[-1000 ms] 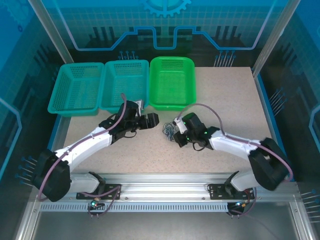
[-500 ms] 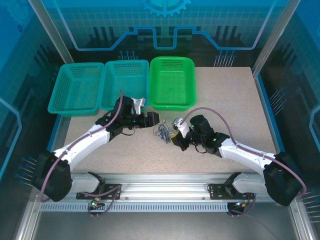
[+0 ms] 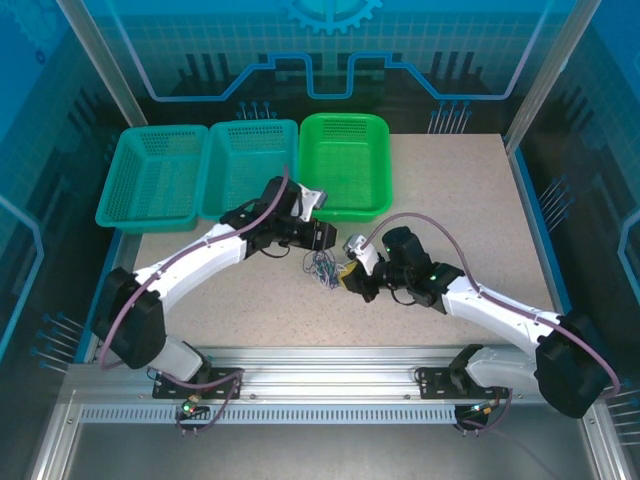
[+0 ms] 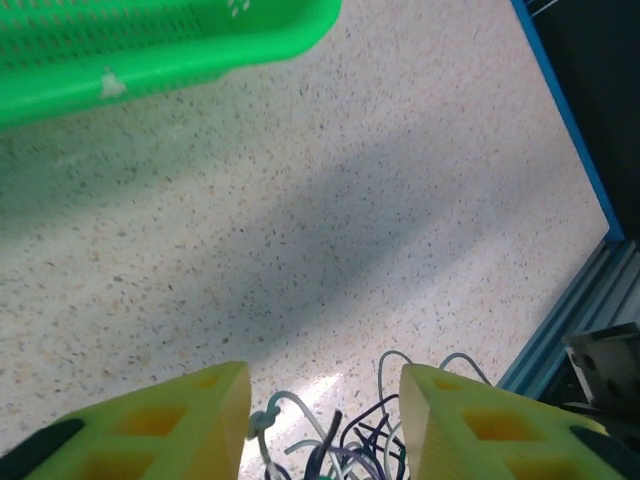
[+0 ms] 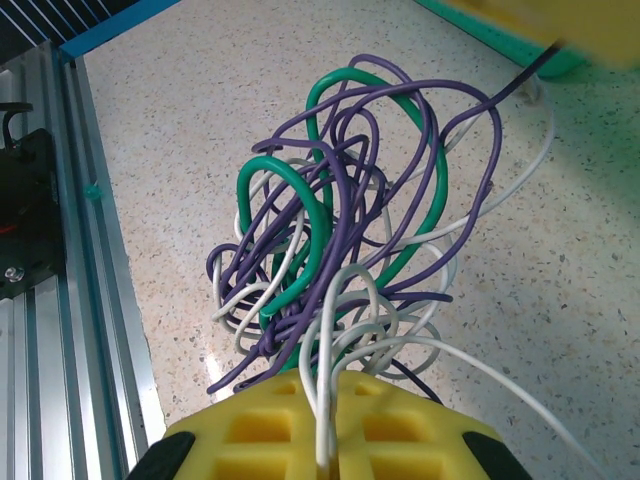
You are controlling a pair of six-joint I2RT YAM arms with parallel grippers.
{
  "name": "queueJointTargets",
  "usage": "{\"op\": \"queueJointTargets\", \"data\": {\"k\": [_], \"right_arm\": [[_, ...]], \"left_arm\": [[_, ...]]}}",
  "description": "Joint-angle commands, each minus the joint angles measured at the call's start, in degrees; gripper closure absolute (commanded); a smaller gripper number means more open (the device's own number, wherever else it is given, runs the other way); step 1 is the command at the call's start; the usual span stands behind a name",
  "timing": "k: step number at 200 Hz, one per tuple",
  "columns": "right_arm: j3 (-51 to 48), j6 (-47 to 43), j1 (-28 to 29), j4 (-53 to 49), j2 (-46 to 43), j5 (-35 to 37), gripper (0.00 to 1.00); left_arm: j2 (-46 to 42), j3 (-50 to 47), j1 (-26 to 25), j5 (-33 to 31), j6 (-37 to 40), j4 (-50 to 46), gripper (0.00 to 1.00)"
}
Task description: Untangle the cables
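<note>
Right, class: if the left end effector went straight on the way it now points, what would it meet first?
Probably the cables: the tangle lies just ahead of the left end effector, between its jaws, with the table behind. Depth is unclear, so it may already touch some strands.

You are working in a robotics lab cell. The speckled beige tabletop (image 3: 460, 200) sits inside an enclosure. Slanted aluminium frame posts (image 3: 97, 60) stand at its far corners, and blue panels printed with gear and circuit graphics (image 3: 330, 40) stand behind it. A slotted aluminium rail (image 3: 330, 365) along its near edge carries two white robot arms (image 3: 190, 268). Three mesh plastic sorting baskets (image 3: 255, 125), two teal and one bright green, line its far side.
</note>
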Motion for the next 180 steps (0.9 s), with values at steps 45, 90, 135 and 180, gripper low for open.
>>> {"op": "queueJointTargets", "data": {"k": [45, 90, 135, 180], "right_arm": [[1.81, -0.34, 0.93, -1.13, -0.67, 0.83, 1.0], [-3.84, 11.31, 0.94, 1.82, 3.35, 19.81, 0.93], [-11.08, 21.87, 0.75, 5.07, 11.3, 22.55, 0.87], [-10.52, 18.09, 1.05, -0.41, -2.25, 21.81, 0.61]], "left_arm": [[1.92, 2.76, -1.54, -1.99, 1.96, -1.78, 1.0], [-5.05, 0.56, 0.4, -5.18, -2.25, 2.16, 1.0], [-10.23, -1.63, 3.65, -3.03, -7.03, 8.37, 1.0], [-8.66, -3.98, 3.04, -0.82, -8.76, 10.69, 1.0]]}}
